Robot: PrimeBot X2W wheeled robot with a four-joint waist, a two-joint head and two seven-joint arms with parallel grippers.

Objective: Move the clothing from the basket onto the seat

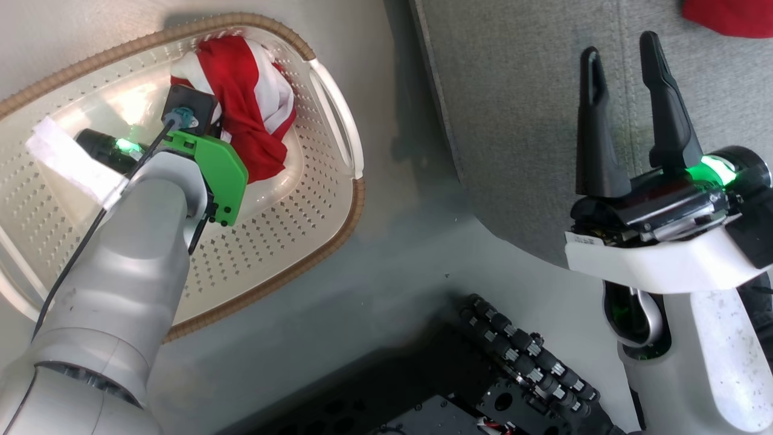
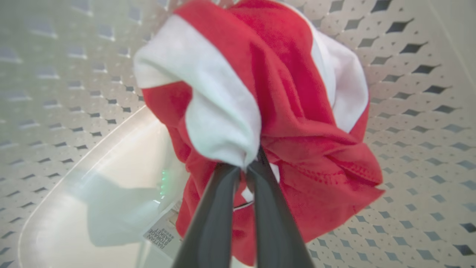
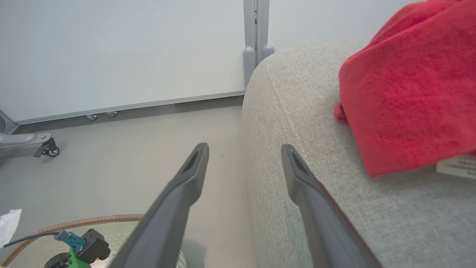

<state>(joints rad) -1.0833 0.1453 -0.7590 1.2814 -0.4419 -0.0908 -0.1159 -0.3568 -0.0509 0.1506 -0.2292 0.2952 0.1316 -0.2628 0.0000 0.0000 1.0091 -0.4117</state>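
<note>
A bunched red garment with white stripes (image 1: 250, 115) lies inside the cream perforated basket (image 1: 290, 241) at the left of the head view. In the left wrist view my left gripper (image 2: 245, 167) is shut on a white fold of this garment (image 2: 260, 111), which still lies bunched on the basket floor (image 2: 409, 111). My left wrist with its green mount (image 1: 217, 169) hides the fingers from the head camera. A second red garment (image 3: 409, 100) rests on the grey seat (image 3: 297, 123), its edge showing at the top right (image 1: 731, 15). My right gripper (image 1: 625, 66) stands open over the seat (image 1: 519, 121), holding nothing.
The basket stands on the grey floor (image 1: 398, 241) left of the seat, with its brown rim (image 1: 356, 205) and white handle (image 1: 341, 115) facing the sofa. My dark wheeled base (image 1: 513, 374) is at the bottom. A white wall panel (image 3: 130, 56) and a caster foot (image 3: 46, 149) lie beyond.
</note>
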